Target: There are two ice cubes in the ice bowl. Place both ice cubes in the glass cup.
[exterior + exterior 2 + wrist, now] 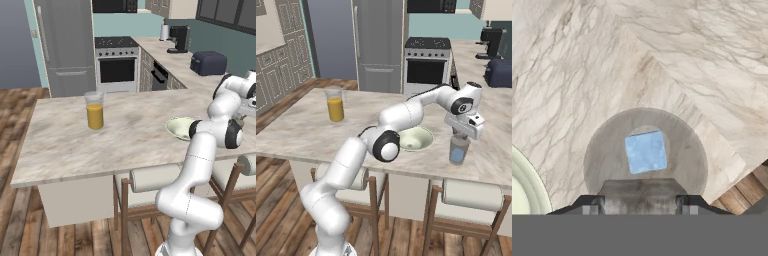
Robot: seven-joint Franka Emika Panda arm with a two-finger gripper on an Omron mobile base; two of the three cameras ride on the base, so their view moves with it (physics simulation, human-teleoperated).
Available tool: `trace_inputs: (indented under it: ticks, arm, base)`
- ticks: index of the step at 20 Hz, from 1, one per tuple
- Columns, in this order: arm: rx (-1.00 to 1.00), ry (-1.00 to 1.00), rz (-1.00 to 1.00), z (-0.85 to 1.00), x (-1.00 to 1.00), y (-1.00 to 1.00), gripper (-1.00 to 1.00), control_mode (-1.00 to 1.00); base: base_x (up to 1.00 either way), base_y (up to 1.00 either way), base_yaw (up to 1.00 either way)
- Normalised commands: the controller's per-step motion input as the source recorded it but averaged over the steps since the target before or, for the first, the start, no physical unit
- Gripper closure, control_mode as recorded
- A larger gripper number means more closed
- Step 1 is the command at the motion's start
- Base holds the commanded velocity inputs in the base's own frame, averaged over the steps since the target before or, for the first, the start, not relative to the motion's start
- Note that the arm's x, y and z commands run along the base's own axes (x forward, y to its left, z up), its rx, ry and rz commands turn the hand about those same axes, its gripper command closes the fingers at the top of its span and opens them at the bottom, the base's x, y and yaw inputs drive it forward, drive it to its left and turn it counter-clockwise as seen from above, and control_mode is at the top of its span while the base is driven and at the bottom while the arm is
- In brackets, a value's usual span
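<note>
Hovering directly over the glass cup (458, 151) on the counter (301, 127), the hand (461, 136) has its jaws open, holding nothing visible. The hand view shows one ice cube (645, 152) lying inside; the right base view shows the ice bowl (417, 138) apparently empty, suggesting near completion.

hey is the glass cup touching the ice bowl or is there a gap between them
Apart. The right base view shows a strip of bare counter between the glass cup and the ice bowl; the hand view also shows marble between the cup and the bowl's rim.
</note>
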Motion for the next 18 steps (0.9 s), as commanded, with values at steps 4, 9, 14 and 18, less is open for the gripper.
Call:
trace_inputs:
  ticks: [4, 9, 14, 18]
  arm:
    - [-0.01, 0.00, 0.00, -0.29, 0.14, -0.03, 1.00, -1.00]
    - [0.00, 0.00, 0.00, -0.14, 0.15, -0.07, 1.00, -1.00]
    - [0.00, 0.00, 0.00, 0.00, 0.08, -0.02, -1.00, -1.00]
    - [0.00, 0.00, 0.00, 0.00, 0.03, -0.13, -1.00, -1.00]
  base:
    - [0.00, 0.00, 0.00]
    - [0.00, 0.00, 0.00]
    - [0.00, 0.00, 0.00]
    - [0.00, 0.00, 0.00]
